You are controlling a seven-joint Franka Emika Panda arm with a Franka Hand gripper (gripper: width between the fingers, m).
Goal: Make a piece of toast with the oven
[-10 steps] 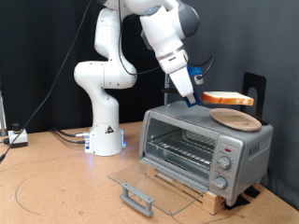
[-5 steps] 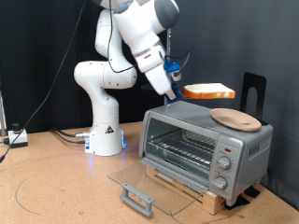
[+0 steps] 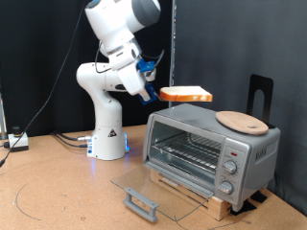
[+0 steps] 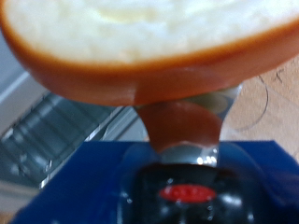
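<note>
one gripper of ours clenches a spatula with the piece of toast flat on it, long axis pointing 3 o'clock, above the oven.

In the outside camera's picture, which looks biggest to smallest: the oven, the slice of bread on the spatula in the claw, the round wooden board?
1. The oven, by far.
2. and 3. The piece of toast on the spatula held in the claw and the round wooden board look alike; not ranked.

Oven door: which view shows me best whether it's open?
The exterior view. There the oven stands whole, its glass door folded down flat in front and the wire rack exposed. The wrist view is largely filled by the piece of toast and the gripper; of the oven little more than blurred metal bars shows beside them.
</note>
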